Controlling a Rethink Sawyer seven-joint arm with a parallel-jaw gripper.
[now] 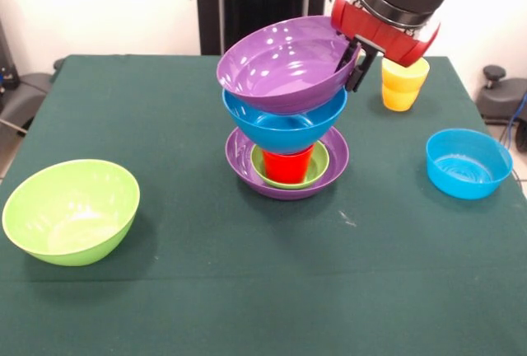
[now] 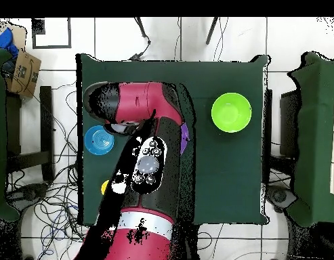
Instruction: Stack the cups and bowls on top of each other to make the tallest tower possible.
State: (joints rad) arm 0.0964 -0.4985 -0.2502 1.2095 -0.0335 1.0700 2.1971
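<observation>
One rim matters: your gripper (image 1: 356,66) pinches the top purple bowl's (image 1: 284,66) edge, so the tilted bowl hangs wholly to one side, resting on the blue bowl (image 1: 284,125) below.

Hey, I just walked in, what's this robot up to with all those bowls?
It is building a tower of nested ware. The gripper sits at the rim of the tilted top purple bowl, which rests on a blue bowl, red cup, small green bowl and purple base bowl. The lime green bowl, small blue bowl and yellow cups stand apart.
</observation>
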